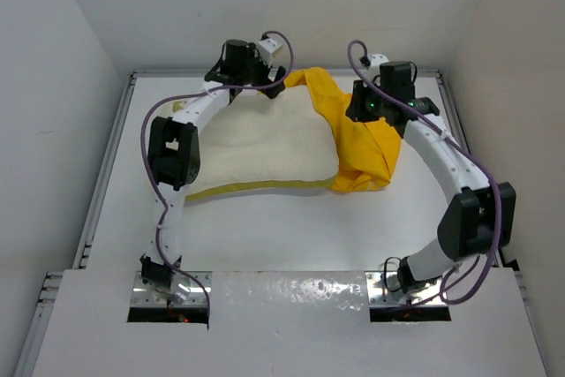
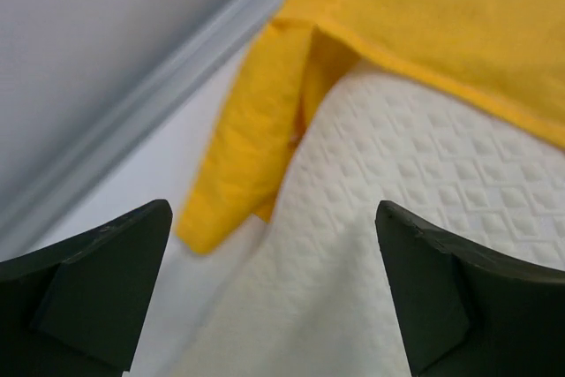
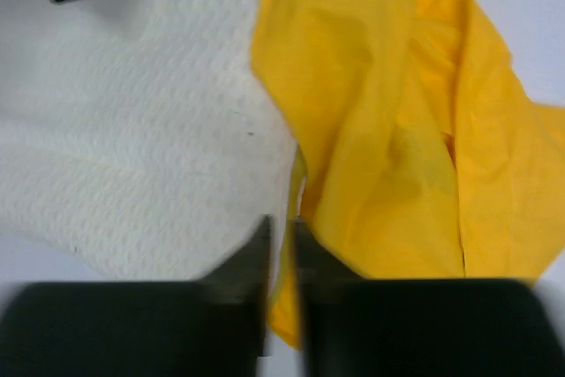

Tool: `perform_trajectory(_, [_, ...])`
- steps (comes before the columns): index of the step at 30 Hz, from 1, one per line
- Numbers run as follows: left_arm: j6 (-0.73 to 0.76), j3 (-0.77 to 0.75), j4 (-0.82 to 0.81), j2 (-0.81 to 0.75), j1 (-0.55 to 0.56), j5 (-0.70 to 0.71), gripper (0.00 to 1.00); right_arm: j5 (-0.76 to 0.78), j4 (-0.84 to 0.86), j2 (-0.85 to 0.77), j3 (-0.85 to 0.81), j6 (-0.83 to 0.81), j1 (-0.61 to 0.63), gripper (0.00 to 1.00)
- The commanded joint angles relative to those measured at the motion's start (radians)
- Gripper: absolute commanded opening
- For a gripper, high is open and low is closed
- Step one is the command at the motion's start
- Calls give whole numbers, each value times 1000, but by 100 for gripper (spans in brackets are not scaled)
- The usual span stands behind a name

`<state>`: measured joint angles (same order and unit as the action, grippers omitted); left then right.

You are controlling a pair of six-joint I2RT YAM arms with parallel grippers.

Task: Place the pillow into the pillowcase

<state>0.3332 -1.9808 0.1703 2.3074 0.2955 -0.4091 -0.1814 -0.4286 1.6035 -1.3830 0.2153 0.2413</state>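
The pillow (image 1: pixel 265 143) is laid flat mid-table (image 1: pixel 291 227), with the pillowcase (image 1: pixel 364 143) bunched against its right end and a strip of it trailing along the far edge. The left claw (image 2: pixel 272 218) is spread wide over the pillow's far corner, nothing held. The right claw (image 3: pixel 281 227) is pinched nearly closed right where pillow meets pillowcase. Whether any cloth is caught can't really be told.

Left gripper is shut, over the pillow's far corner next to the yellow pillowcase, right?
Not quite. The left gripper is open, not shut: the left wrist view shows its fingers spread wide apart with nothing between them. The rest holds: it is over the pillow corner, next to the yellow pillowcase.
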Motion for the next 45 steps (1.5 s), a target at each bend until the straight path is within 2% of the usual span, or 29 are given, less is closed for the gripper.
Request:
perform_trajectory(1, [76, -162, -28, -54, -33, -121, 100, 68, 88, -77, 137, 107, -10, 36])
perform_trajectory(3, [150, -216, 29, -80, -33, -205, 100, 80, 87, -79, 195, 114, -11, 52])
perform_trajectory(4, [234, -230, 58, -91, -33, -245, 100, 97, 94, -77, 214, 124, -13, 55])
perform_trajectory(6, [381, -268, 231, -109, -29, -340, 94, 132, 120, -65, 248, 153, -19, 57])
perform_trajectory(7, [634, -283, 470, -127, -22, -408, 88, 135, 148, -57, 272, 163, -26, 56])
perform_trajectory(10, [1070, -306, 841, -143, 53, -324, 84, 129, 175, 2, 269, 151, -36, 57])
perform_trajectory(11, [1122, -271, 1009, -143, 77, -312, 84, 128, 174, 22, 262, 145, -36, 58])
perform_trajectory(13, [1181, -207, 1130, -151, 93, -307, 90, 120, 172, 78, 245, 136, -36, 59])
perform_trajectory(15, [1175, -98, 1147, -166, 129, -307, 94, 102, 203, 107, 257, 134, -37, 59])
perform_trajectory(16, [1169, -70, 1147, -181, 145, -306, 100, 96, 211, 133, 259, 131, -37, 60])
perform_trajectory(19, [1144, -47, 1144, -171, 189, -332, 100, 80, 218, 192, 256, 134, -37, 60])
perform_trajectory(22, [1146, -29, 1147, -160, 227, -330, 100, 88, 209, 226, 239, 119, -37, 36])
perform_trajectory(23, [1147, -17, 1147, -158, 234, -323, 100, 89, 199, 227, 236, 111, -39, 26])
perform_trajectory(24, [1159, -1, 1146, -157, 238, -306, 100, 95, 195, 223, 234, 104, -37, 6])
perform_trajectory(25, [1162, 31, 1141, -154, 244, -297, 100, 102, 188, 211, 233, 89, -37, 0])
perform_trajectory(27, [1156, 71, 1086, -151, 245, -246, 98, 103, 151, 194, 216, 69, -39, 0])
perform_trajectory(28, [1120, 141, 1022, -151, 246, -219, 92, 96, 134, 178, 207, 44, -39, 0])
perform_trajectory(29, [992, 181, 946, -149, 243, -142, 80, 85, 96, 167, 191, 32, -39, 0])
perform_trajectory(30, [916, 222, 763, -148, 241, -104, 52, 73, 79, 155, 185, 19, -39, 0])
perform_trajectory(32, [793, 273, 622, -132, 231, -41, 32, 27, 6, 112, 173, -22, -40, 0])
perform_trajectory(33, [679, 252, 526, -129, 225, -11, 3, 13, -24, 96, 170, -34, -40, 0])
perform_trajectory(36, [455, 217, 344, -141, 189, 13, 0, -62, -143, 33, 190, -62, -57, 0])
perform_trajectory(40, [417, 151, 336, -134, 179, 13, 0, -133, -298, 4, 214, -125, -68, 0])
perform_trajectory(42, [426, 171, 334, -132, 179, 3, 0, -80, -329, 13, 194, -131, -68, 25])
perform_trajectory(43, [429, 183, 333, -134, 179, -2, 0, 1, -341, 16, 165, -131, -69, 34])
perform_trajectory(44, [446, 198, 333, -137, 179, -16, 0, 38, -341, 13, 144, -128, -71, 53])
perform_trajectory(45, [458, 204, 339, -140, 179, -23, 0, 71, -323, 6, 97, -125, -69, 56])
